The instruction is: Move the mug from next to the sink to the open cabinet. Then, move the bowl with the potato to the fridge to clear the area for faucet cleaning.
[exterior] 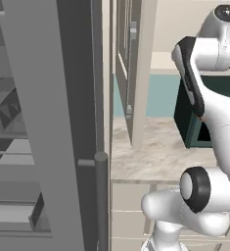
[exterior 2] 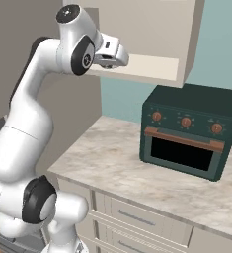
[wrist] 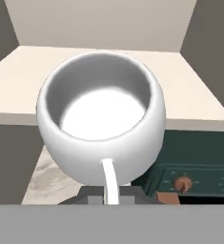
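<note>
The white mug (wrist: 101,116) hangs close in front of the hand camera, mouth towards it, with its thin handle (wrist: 109,183) between the fingers. My gripper (wrist: 111,198) is shut on that handle. Behind the mug lies the flat cream shelf (wrist: 189,95) of the open cabinet (exterior 2: 147,34), and the mug sits level with the shelf's front edge. In the right base view my gripper (exterior 2: 123,59) is raised just left of the cabinet's underside. The grey fridge (exterior: 43,122) stands open at the left of the left base view, with its inner shelves (exterior: 9,147) showing.
A dark green toaster oven (exterior 2: 189,131) sits on the marble counter (exterior 2: 112,168) under the cabinet, at the right. The cabinet's door (exterior: 131,73) stands swung out over the counter. Cream drawers (exterior 2: 137,217) run below the counter edge.
</note>
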Available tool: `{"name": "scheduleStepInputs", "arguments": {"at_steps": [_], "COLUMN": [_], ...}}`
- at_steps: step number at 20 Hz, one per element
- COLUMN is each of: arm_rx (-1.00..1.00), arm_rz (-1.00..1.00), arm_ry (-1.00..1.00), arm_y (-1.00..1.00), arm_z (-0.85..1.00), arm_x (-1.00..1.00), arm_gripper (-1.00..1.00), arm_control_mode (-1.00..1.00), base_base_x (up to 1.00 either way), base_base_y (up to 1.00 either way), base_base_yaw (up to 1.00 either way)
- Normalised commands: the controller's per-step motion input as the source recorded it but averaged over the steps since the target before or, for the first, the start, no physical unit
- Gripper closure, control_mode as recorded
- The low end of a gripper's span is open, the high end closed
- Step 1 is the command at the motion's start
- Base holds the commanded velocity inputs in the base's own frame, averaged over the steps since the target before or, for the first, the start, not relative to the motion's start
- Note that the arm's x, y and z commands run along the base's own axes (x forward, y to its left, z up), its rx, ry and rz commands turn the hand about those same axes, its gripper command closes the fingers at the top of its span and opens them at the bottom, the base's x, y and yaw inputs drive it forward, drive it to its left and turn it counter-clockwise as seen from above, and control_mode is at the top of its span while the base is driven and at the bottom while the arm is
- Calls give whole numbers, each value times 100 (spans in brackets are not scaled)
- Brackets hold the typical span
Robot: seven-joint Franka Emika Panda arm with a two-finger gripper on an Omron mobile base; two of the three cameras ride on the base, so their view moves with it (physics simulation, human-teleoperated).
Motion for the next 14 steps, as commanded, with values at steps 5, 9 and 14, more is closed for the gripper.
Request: {"name": "scheduleStepInputs", "arguments": {"at_steps": [5,9,14], "arm_rx": [0,0,3], "arm_rz": [-13,-15,-11], "arm_ry": [0,3,7], "arm_y": [0,0,0], "arm_z": [-9,-6,-3], "arm_x": [64,85,69], "arm_gripper": [100,100,100], "arm_control_mode": [-100,-100,-100], "base_base_x": [0,0,0], "base_base_y": [0,0,0], "base_base_yaw": [0,0,0]}}
